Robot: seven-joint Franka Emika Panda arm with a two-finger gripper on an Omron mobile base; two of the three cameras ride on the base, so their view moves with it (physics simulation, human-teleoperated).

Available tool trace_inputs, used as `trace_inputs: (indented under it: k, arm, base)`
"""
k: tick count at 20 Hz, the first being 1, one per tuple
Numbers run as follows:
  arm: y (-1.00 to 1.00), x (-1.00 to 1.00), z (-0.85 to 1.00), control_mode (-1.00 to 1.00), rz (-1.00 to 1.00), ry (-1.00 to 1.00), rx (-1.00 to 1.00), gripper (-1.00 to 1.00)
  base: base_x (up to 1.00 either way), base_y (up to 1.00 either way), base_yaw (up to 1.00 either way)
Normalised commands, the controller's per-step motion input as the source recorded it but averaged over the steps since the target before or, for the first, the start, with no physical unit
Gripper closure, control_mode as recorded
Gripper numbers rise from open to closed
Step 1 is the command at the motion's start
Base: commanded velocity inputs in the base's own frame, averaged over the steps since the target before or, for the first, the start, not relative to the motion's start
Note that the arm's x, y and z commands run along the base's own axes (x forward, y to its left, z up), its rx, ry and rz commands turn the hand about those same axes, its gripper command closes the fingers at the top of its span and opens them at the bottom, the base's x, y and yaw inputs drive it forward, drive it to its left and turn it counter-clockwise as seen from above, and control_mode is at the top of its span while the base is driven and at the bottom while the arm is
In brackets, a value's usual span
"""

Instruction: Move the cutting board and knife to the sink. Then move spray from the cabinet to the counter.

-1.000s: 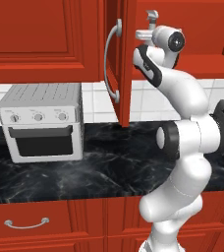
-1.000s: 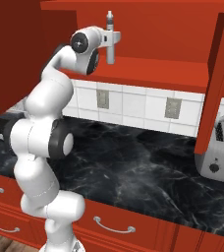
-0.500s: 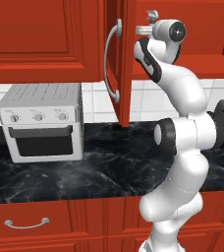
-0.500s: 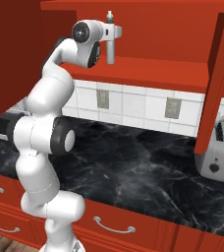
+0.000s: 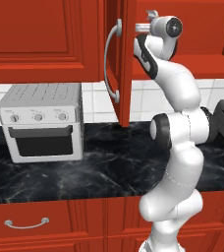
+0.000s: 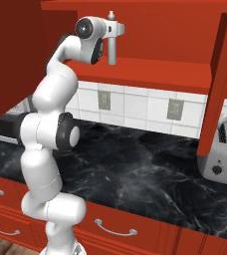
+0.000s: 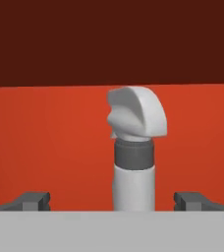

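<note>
Arm raised since a second ago; gripper [image 7: 112, 201] wide open, holding nothing, spray [image 7: 133, 157] at 12 o'clock. Grab comes next, probably.

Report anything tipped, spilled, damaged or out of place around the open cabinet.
Nothing stands out. The slim light-grey spray bottle stands upright on the red cabinet shelf, between the open gripper's fingertips. The black marble-look counter shows no spill.

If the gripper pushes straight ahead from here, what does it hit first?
Most likely the spray: it stands upright between the open gripper fingertips, nearer the right one, with the cabinet back wall behind it.
</note>
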Motion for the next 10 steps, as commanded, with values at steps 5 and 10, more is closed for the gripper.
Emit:
trace_inputs:
  k: [5, 10]
  arm:
    - [0.0, 0.24, 0.0, -1.0, 0.0, 0.02, 0.0, -1.0]
    - [0.0, 0.19, 0.0, -1.0, 0.0, 0.03, 0.0, -1.0]
  base:
    - [0.0, 0.0, 0.0]
    - [0.0, 0.0, 0.0]
